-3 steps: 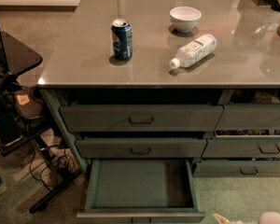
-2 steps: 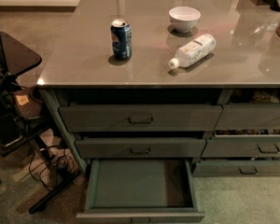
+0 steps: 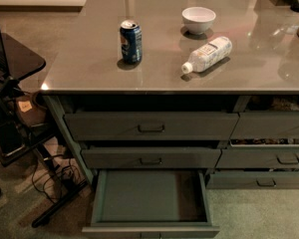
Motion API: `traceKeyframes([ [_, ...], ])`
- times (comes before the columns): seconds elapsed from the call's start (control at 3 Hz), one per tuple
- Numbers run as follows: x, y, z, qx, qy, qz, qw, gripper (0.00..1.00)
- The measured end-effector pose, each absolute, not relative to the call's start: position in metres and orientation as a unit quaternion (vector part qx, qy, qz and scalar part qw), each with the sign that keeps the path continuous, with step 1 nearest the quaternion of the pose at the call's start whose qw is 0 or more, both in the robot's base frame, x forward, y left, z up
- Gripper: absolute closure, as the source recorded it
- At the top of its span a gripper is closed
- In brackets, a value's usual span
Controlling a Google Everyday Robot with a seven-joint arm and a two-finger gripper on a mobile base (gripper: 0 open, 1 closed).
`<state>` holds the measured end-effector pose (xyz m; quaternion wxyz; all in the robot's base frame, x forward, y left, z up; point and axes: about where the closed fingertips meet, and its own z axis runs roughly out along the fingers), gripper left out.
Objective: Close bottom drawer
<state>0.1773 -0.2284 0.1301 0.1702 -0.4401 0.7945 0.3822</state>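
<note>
The bottom drawer [image 3: 139, 195] is pulled out wide open at the lower middle of the camera view. It is a shallow grey-green box with thin teal side walls and a bare floor. Its front panel [image 3: 150, 230] lies at the bottom edge of the view, and its pull is cut off there. Above it sit a closed middle drawer front [image 3: 150, 158] and the longest drawer front [image 3: 150, 126], each with a dark pull. My gripper is out of view.
On the grey countertop [image 3: 84, 68] stand a blue can [image 3: 131, 41] and a white bowl [image 3: 198, 20], and a plastic bottle [image 3: 208, 54] lies on its side. Shorter drawer fronts [image 3: 271, 126] are at the right. A black stand [image 3: 17, 78] with cables [image 3: 55, 180] is at the left.
A pale object at the lower right corner one second ago has left the view. The drawer stands as open as before.
</note>
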Motion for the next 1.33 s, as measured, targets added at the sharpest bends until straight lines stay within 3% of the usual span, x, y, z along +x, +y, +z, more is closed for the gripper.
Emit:
traceKeyframes([
  [0.33,0.156,-0.204,0.117,-0.429,0.79,0.406,0.164,0.0],
  [1.33,0.173,-0.193,0.117,-0.457,0.779,0.397,0.163,0.0],
])
